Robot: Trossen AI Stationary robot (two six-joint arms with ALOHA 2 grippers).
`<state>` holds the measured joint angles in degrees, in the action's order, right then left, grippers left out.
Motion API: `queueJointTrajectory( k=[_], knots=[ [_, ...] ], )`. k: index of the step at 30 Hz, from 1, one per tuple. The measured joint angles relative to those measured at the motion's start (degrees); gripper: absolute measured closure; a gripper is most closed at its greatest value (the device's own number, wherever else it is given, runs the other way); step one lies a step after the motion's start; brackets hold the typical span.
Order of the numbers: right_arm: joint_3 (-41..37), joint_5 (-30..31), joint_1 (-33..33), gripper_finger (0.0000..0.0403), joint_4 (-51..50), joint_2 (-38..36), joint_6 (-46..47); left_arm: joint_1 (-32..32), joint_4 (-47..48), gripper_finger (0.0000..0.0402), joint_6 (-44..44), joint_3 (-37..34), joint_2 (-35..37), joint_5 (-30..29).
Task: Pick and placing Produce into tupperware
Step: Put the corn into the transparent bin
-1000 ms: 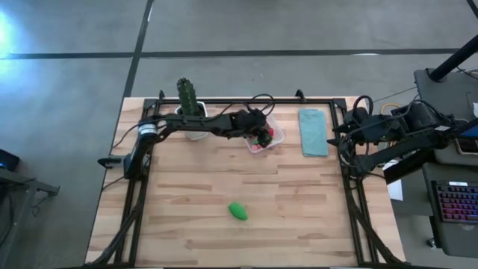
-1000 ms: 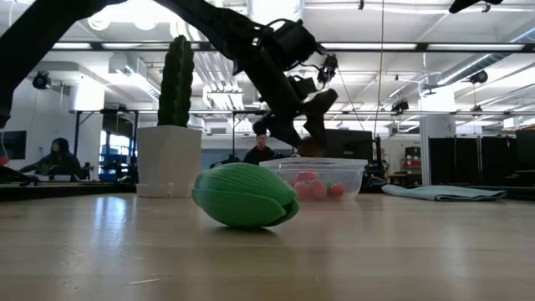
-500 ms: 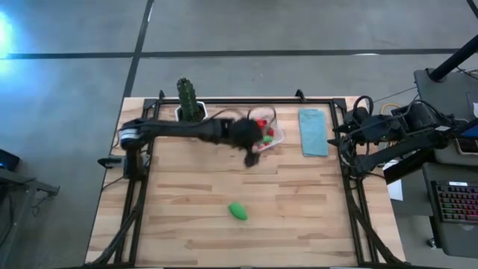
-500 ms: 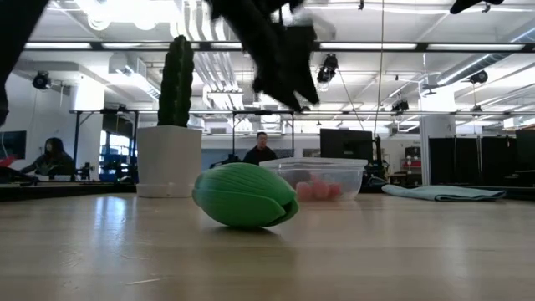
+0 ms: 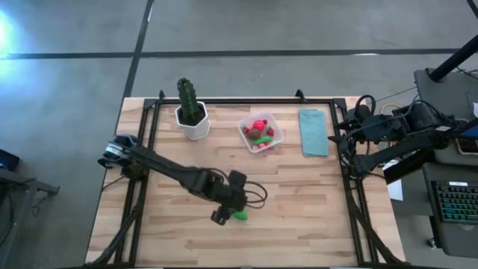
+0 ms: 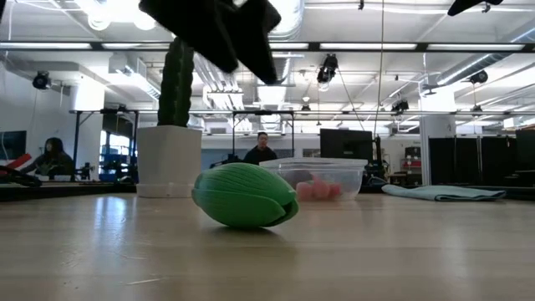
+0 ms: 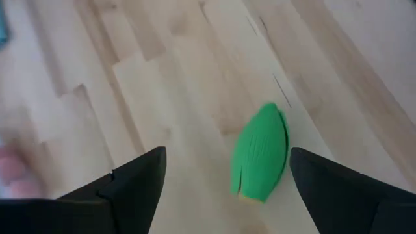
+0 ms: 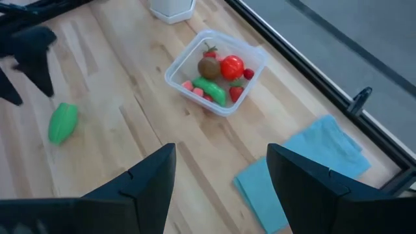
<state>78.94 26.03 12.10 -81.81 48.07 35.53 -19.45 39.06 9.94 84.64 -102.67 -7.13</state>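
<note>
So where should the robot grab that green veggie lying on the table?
Probably across its middle, coming straight down from above. The green piece lies flat on its side on the bare table, with nothing touching it. It is oblong, so its narrow width fits between the fingers better than its length. The left gripper is open above it, with a finger on each long side.

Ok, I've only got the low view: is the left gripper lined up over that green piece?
Observer: From above, the left gripper hovers just beside the green toy vegetable.
Operator: Fingers open?
Observer: Yes, its wrist view shows them spread, vegetable ahead between them.
Operator: What's in the tupperware?
Observer: Red tomato, brown ball, green oblong piece, small pink pieces. Right gripper waits open at the table's right edge.
</note>
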Motion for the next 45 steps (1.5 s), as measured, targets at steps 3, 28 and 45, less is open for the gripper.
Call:
queueJointTrajectory(
  k=[3, 28, 45],
  knots=[
    [0.0, -0.2, 0.0, 0.017, 0.4, 0.1, 0.3, 0.1, -1.0, 0.0091, -0.2, -0.3, -2.0, 1.7],
    [0.0, -3.5, 0.0, 0.017, 0.3, 0.1, 0.9, -0.8, -1.5, 0.0091, -3.4, -0.2, -8.9, 7.5],
    [0.0, -3.5, 0.0, 0.017, 0.3, 0.1, 0.9, -0.4, -2.8, 0.0091, -5.1, -1.1, -11.4, 5.0]
  ],
)
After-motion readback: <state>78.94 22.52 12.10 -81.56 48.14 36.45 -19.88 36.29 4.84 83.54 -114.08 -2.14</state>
